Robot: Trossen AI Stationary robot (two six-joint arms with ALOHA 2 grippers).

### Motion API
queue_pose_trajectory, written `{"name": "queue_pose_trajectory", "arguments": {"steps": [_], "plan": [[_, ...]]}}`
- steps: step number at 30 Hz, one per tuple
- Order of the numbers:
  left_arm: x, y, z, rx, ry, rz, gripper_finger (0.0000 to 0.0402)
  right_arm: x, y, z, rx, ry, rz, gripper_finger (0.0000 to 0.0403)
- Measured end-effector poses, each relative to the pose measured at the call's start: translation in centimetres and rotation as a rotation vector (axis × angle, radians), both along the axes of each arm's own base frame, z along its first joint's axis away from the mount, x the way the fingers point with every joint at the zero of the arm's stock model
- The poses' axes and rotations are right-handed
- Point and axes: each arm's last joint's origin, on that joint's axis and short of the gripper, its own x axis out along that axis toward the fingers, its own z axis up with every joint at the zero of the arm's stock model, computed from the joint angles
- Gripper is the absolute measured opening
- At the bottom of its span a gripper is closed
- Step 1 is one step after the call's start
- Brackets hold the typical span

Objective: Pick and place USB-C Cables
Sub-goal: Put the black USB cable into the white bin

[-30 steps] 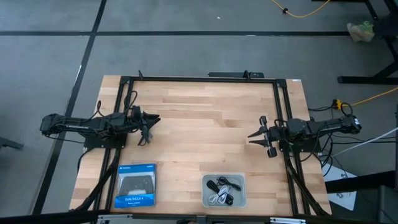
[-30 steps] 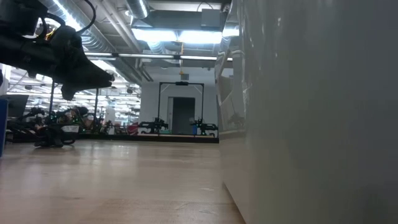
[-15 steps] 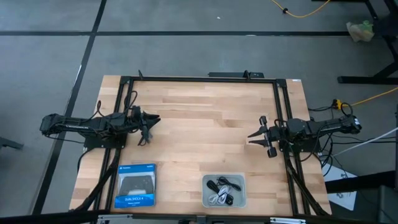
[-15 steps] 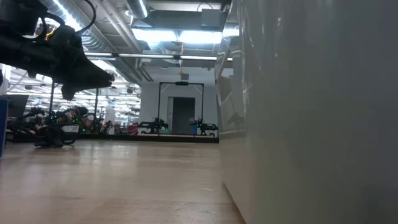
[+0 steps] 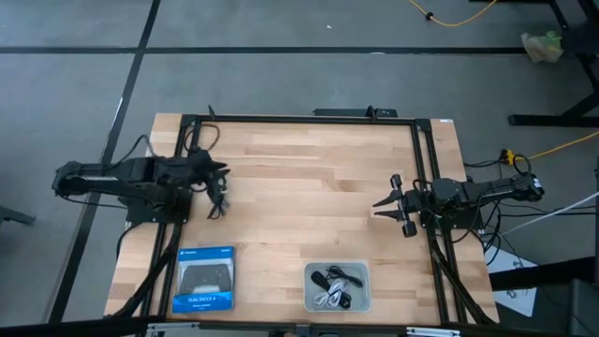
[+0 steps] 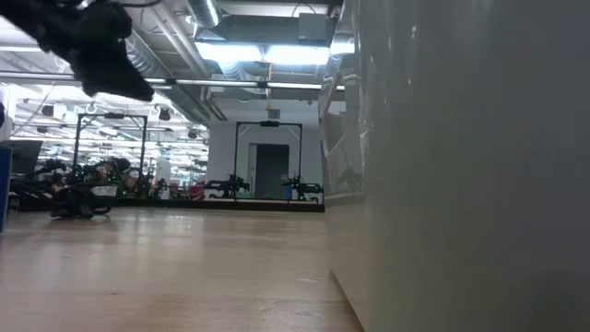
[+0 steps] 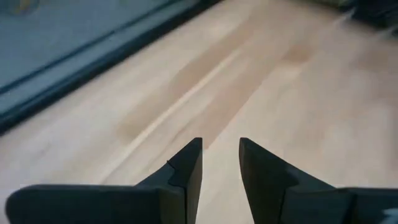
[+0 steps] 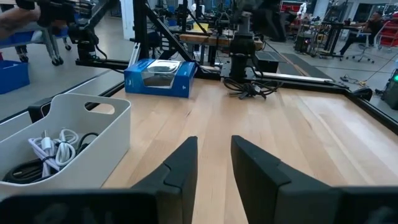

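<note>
The USB-C cables lie coiled in a pale grey tray (image 5: 309, 271) at the table's near edge: a whitish one (image 5: 327, 298) and black ones (image 5: 323, 279). The right wrist view also shows the whitish one (image 8: 53, 146) and a black one (image 8: 25, 167). I cannot pick out the pale grey-purple one. My left gripper (image 5: 225, 172) hangs above the table's far left part, with a narrow gap between its fingers (image 7: 221, 155), empty. My right gripper (image 5: 376, 204) is at the table's right side, likewise narrowly open (image 8: 214, 152) and empty.
A blue box (image 5: 204, 278) picturing a game controller lies at the near left, also seen in the right wrist view (image 8: 160, 78). A bundle of black cable lies on the table below the left gripper. In the low view the tray's pale wall (image 6: 461, 166) fills the right half.
My left gripper has risen and drawn back a little toward the table's left edge. My right arm has kept still.
</note>
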Motion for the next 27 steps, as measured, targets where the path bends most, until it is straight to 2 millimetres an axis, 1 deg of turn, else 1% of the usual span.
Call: {"name": "queue_pose_trajectory", "arguments": {"steps": [2,5,8,14,16,20,27], "plan": [[0.1,0.1,0.4,-0.058,0.115,0.08,0.0099,0.0,0.0,0.0,-0.001,0.0,0.0,0.0102],[1.1,0.1,1.0,-0.151,0.21,0.165,0.0098,0.0,0.0,0.0,0.001,0.0,0.0,0.0102],[2.7,0.0,0.6,-0.197,0.32,0.166,0.0098,0.0,0.0,0.0,0.0,0.0,0.0,0.0102],[5.5,-0.2,-0.9,-0.301,0.456,0.171,0.0098,0.0,0.0,0.0,-0.001,0.0,0.0,0.0102],[6.2,-0.2,-1.4,-0.344,0.483,0.196,0.0098,0.0,0.0,0.0,0.001,0.0,0.0,0.0102],[6.6,-0.3,-2.1,-0.4,0.537,0.234,0.0098,0.0,0.0,0.0,0.0,0.0,0.0,0.0102],[6.8,-0.1,-1.1,-0.433,0.495,0.272,0.0098,0.0,0.0,0.0,-0.001,-0.001,0.0,0.0102]]}}
